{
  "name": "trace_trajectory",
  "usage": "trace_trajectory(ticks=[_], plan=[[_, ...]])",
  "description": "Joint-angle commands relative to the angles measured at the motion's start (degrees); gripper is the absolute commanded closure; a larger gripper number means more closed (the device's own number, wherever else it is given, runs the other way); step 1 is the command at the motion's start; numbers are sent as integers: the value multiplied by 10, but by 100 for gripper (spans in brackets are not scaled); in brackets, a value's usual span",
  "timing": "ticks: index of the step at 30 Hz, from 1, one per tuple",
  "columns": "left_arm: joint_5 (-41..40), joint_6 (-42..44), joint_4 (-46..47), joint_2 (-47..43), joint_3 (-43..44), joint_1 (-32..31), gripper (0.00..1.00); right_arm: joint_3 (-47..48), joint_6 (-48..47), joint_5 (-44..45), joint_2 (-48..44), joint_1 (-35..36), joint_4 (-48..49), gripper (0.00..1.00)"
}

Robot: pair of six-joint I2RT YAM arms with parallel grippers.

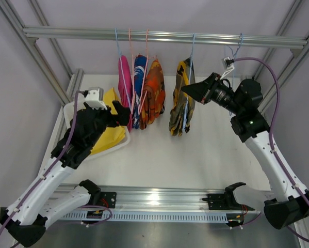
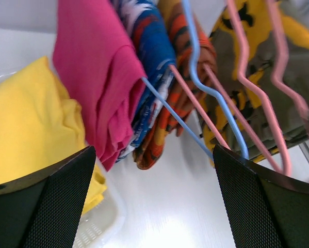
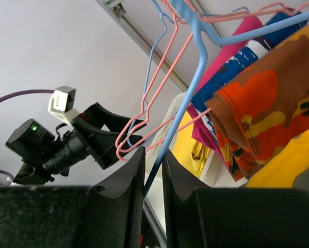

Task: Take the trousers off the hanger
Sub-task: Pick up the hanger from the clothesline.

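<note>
Magenta pink trousers [image 1: 125, 82], blue-and-white trousers [image 1: 140, 77] and orange camouflage trousers [image 1: 154, 90] hang close together on pink and blue hangers. The yellow-and-dark camouflage trousers [image 1: 181, 111] hang apart on a blue hanger [image 1: 191, 57]. My right gripper [image 1: 186, 89] is shut on that hanger's wire [image 3: 182, 103], with the jaws [image 3: 153, 155] pinching it. The plain yellow trousers [image 1: 110, 129] lie in a white basket [image 1: 119, 147]. My left gripper [image 1: 124, 114] is open and empty, just left of the magenta pair [image 2: 92, 77]; its fingers [image 2: 41, 206] frame hanger wires and hanging trousers.
The metal rail [image 1: 159, 36] crosses the back, with an empty blue hanger [image 1: 238, 45] at its right end. Frame posts stand at both sides. The basket [image 2: 97, 227] lies under my left gripper's left finger. A silver rail [image 1: 159, 199] runs along the near edge.
</note>
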Motion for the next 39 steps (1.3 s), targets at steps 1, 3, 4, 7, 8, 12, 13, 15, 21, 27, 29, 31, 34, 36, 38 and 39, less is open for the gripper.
trace_trajectory(ticks=[1, 3, 4, 7, 8, 12, 13, 15, 21, 27, 29, 31, 34, 36, 38, 39], plan=[[-34, 51, 47, -28, -25, -71, 1, -11, -29, 71, -85, 25, 89, 100], [-60, 67, 63, -38, -34, -120, 0, -22, -32, 94, -104, 37, 72, 100], [-64, 80, 82, -45, -46, -133, 1, -25, -34, 112, -119, 40, 64, 100], [-84, 82, 87, -43, -54, -175, 1, -27, -41, 131, -135, 44, 20, 100], [-91, 82, 90, -42, -54, -186, 1, -29, -40, 132, -146, 45, 16, 100], [-176, 97, 119, -20, -60, -286, 1, -36, -40, 140, -167, 46, -10, 100], [-205, 118, 135, -15, -64, -308, 1, -36, -41, 142, -169, 45, -29, 100], [-244, 134, 190, -4, -86, -360, 1, -34, -34, 145, -173, 46, -39, 100], [-291, 140, 336, 39, -119, -428, 1, -47, -11, 163, -175, 47, -61, 100], [-264, 211, 476, 103, -150, -437, 1, -76, 6, 217, -197, 59, -78, 100], [-248, 241, 535, 128, -158, -437, 1, -77, 5, 220, -202, 59, -93, 100], [-231, 265, 575, 149, -160, -437, 1, -74, 3, 222, -204, 58, -102, 100], [-198, 285, 611, 173, -155, -437, 0, -72, 4, 222, -205, 59, -108, 100], [-184, 293, 639, 195, -156, -437, 1, -71, 14, 211, -205, 58, -104, 100], [-175, 296, 656, 211, -160, -437, 1, -70, 26, 205, -206, 59, -102, 100], [-170, 295, 671, 214, -163, -437, 1, -71, 30, 205, -206, 59, -102, 100]])
